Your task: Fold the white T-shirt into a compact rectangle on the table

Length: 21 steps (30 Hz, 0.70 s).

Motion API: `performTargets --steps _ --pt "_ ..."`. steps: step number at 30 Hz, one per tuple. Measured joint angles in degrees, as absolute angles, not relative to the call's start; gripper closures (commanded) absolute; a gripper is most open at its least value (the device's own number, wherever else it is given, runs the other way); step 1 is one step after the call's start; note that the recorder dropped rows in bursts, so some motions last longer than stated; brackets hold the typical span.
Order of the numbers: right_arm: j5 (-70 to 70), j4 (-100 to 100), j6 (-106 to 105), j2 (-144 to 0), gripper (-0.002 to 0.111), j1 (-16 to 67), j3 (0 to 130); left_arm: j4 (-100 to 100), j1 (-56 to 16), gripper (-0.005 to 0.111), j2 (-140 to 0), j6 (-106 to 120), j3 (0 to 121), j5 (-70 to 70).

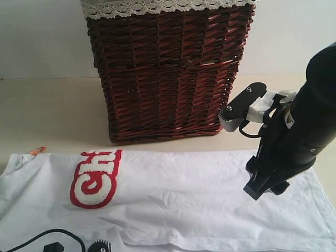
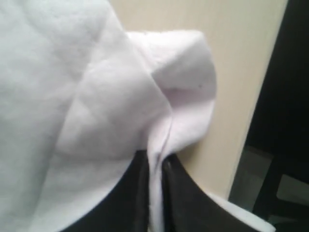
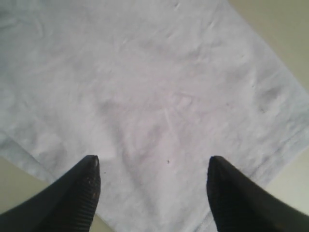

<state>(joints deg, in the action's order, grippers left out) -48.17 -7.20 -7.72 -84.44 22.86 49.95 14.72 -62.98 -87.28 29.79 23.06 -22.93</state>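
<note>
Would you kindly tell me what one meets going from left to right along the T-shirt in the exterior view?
On the white T-shirt: orange neck tag → red-outlined lettering → right gripper.

White T-shirt (image 1: pixel 184 194) lies spread, lettering up, on beige table (image 1: pixel 47 115).

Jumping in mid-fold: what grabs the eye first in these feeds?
The tall red-brown wicker basket stands on the table just behind the white T-shirt, whose red-outlined lettering sits near the collar end. The left claw is shut on a pinch of shirt fabric; the right claw hovers open over the shirt.
</note>
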Motion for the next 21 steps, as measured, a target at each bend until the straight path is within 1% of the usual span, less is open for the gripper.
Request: performTargets --steps 1,7,11,15,21 --pt "-48.2 -7.2 -7.7 -84.4 0.046 22.9 49.9 13.8 -63.0 0.107 -87.5 29.8 23.6 -24.1" --pt "-48.2 -7.2 -7.7 -84.4 0.046 22.9 49.9 2.0 -63.0 0.107 -87.1 24.6 27.5 -43.0" --pt "-48.1 -7.2 -7.6 -84.4 0.046 22.9 49.9 -6.8 -61.7 0.107 -83.1 21.8 29.7 -48.8" --pt "-48.1 -7.2 -7.6 -84.4 0.046 22.9 49.9 -7.4 -55.8 0.107 -79.2 24.6 32.3 -50.7" --pt "-47.6 -7.2 -7.6 -84.4 0.046 22.9 49.9 3.5 -44.3 0.107 -75.9 38.9 38.9 -51.5"
